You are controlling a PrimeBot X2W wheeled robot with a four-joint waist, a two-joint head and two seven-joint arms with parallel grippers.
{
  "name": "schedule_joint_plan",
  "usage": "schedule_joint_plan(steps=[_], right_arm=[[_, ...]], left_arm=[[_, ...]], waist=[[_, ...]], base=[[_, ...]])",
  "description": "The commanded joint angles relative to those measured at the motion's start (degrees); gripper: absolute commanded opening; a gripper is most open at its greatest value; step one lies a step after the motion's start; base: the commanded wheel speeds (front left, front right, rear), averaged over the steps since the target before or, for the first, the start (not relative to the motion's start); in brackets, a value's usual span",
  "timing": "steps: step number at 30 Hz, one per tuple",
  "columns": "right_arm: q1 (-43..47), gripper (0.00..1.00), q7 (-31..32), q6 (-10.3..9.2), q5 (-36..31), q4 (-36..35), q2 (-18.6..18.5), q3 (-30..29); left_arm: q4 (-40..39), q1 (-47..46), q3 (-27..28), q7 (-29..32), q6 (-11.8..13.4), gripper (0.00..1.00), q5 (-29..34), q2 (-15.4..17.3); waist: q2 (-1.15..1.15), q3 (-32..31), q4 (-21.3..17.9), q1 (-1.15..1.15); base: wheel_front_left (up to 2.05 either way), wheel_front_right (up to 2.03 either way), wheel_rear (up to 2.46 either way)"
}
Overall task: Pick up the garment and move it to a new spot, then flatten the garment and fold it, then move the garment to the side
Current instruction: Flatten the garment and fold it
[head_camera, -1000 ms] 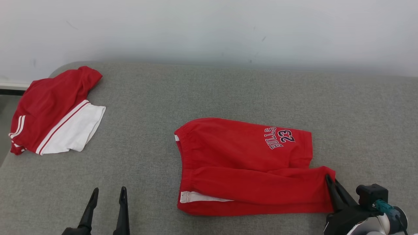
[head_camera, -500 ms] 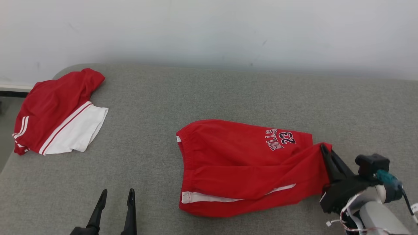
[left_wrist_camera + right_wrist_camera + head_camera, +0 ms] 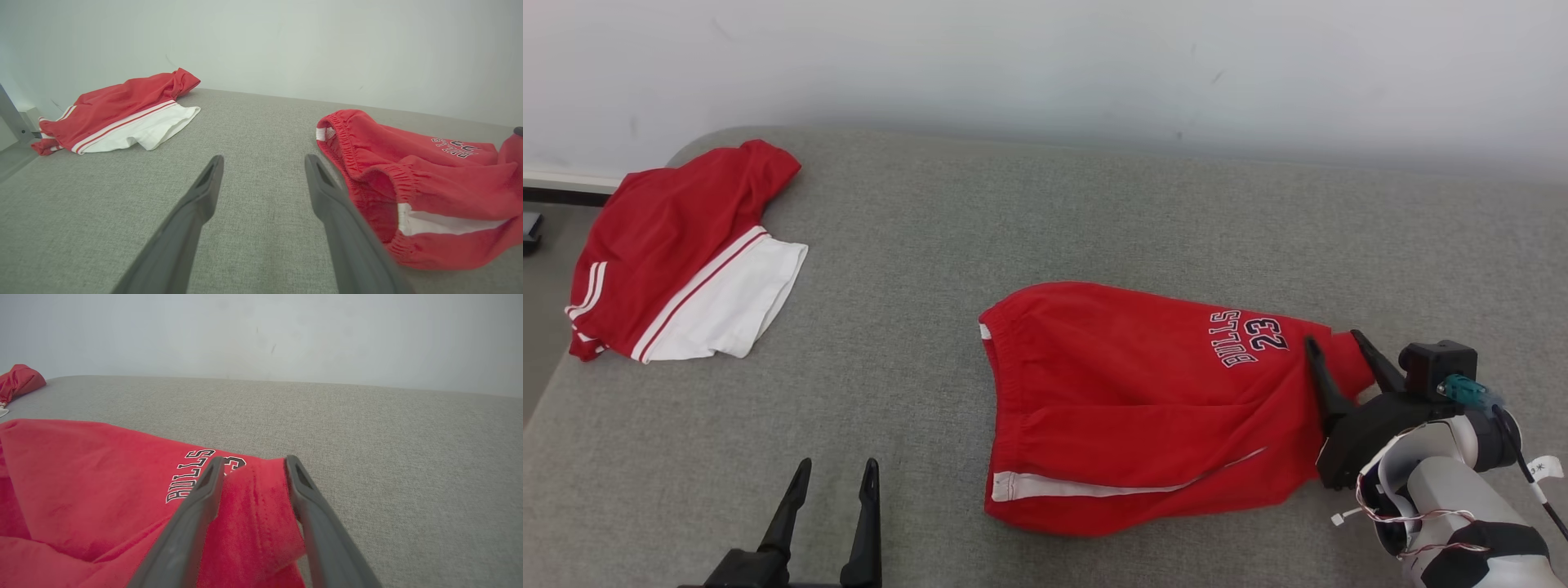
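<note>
While the red shorts [image 3: 1143, 408] with the "BULLS 23" lettering are lying spread on the grey surface [image 3: 1094, 204], right of its middle, the right gripper [image 3: 1333, 339] is sitting at their right end, just beyond the lettering. Its two dark fingers are standing apart, and a bunched corner of the shorts' leg is lying between them. The fingers are flanking that fold rather than pinching it flat. The elastic waistband is facing left, and a white stripe is running along the near edge of the shorts. The left gripper [image 3: 838, 465] is hanging over bare surface at the near left, its fingers spread wide and empty, with the waistband lying to its right and apart from it. A second red and white garment [image 3: 678, 253] is lying at the far left corner of the surface, well apart from the shorts, below a pale wall [image 3: 1045, 65].
</note>
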Motion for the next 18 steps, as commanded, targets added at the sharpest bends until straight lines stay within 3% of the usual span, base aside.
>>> schedule_joint_plan(steps=[1,8,18], right_arm=[[-0.39,1.00,-0.48,0.06,0.28,0.35,0.01,0.26],[1.41,1.00,-2.24,0.06,2.13,-0.23,-1.91,1.95],[14.97,1.00,-2.30,0.06,3.45,-13.82,-8.06,0.07]], left_arm=[[0.05,-0.61,0.10,-0.19,-0.34,1.00,-0.13,-0.07],[-0.20,-0.40,0.80,-0.19,-0.35,1.00,0.27,-0.07],[-2.09,1.00,2.67,-0.19,-0.39,1.00,1.13,-0.07]], waist=[[0.00,0.00,-0.25,-0.01],[0.00,-0.81,-1.47,-0.01],[0.00,-1.80,-1.56,-0.01]], base=[[0.00,0.00,0.00],[0.00,0.00,0.00],[0.00,0.00,0.00]])
